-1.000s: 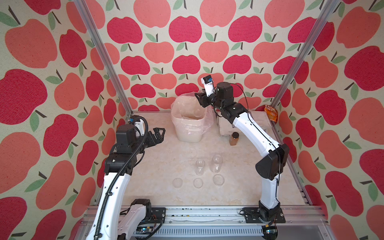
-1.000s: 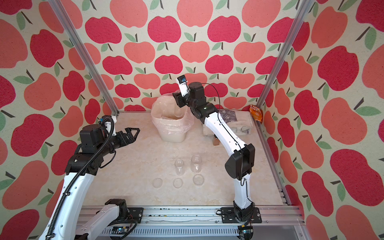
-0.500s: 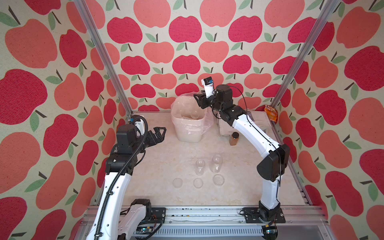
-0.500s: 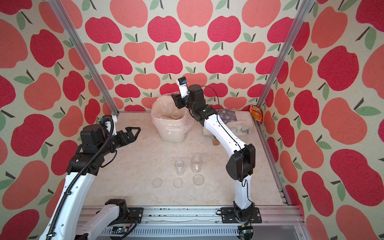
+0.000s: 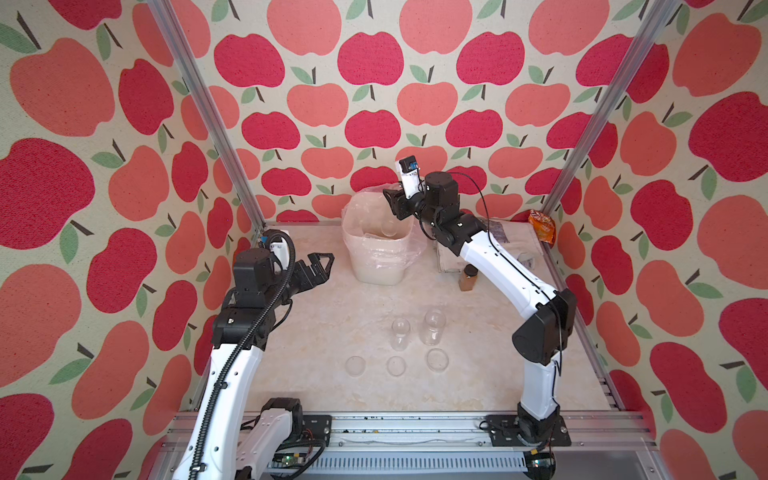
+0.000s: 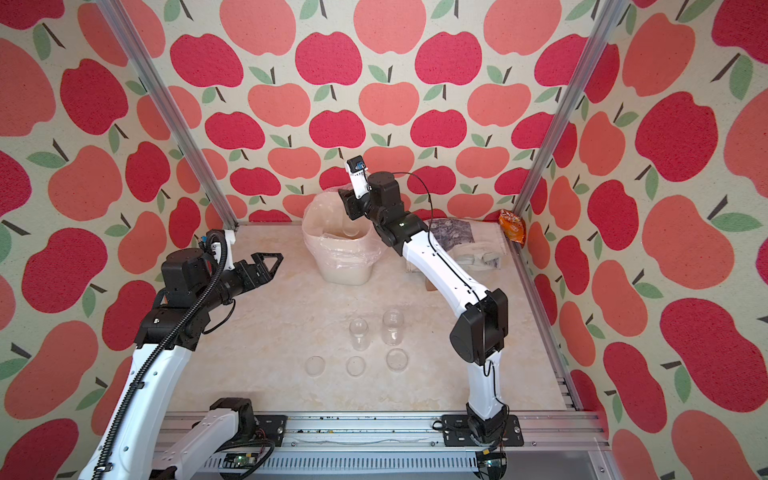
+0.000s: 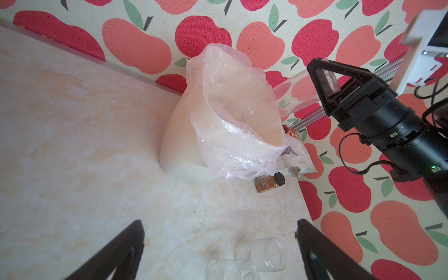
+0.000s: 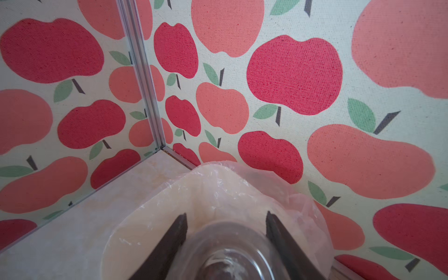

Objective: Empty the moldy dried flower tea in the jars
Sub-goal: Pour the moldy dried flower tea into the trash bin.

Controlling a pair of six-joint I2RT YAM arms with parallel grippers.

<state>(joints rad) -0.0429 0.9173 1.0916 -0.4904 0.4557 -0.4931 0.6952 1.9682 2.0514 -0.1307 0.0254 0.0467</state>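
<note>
The bottle's (image 7: 269,184) label is too small to read. The right gripper (image 8: 226,215) clamps a clear jar (image 8: 228,254) tipped over the bag-lined bin (image 5: 376,266); the left wrist view alone shows it side-on. The left gripper (image 5: 322,264) gapes wide. Two open jars (image 5: 400,332) stand mid-table (image 5: 332,324), cream marble between apple-print walls (image 5: 374,62).

Marbled table (image 5: 324,332), lined white bin (image 5: 376,270), two open jars (image 5: 401,334), three lids (image 5: 396,365), amber jar (image 5: 467,280), perhaps packets (image 5: 505,239)

held jar (image 8: 228,257): at 6 o'clock, my right gripper (image 8: 226,215) is clamping it; the edge is clipping it.
blur: it is hiding from me what the jar is holding.
</note>
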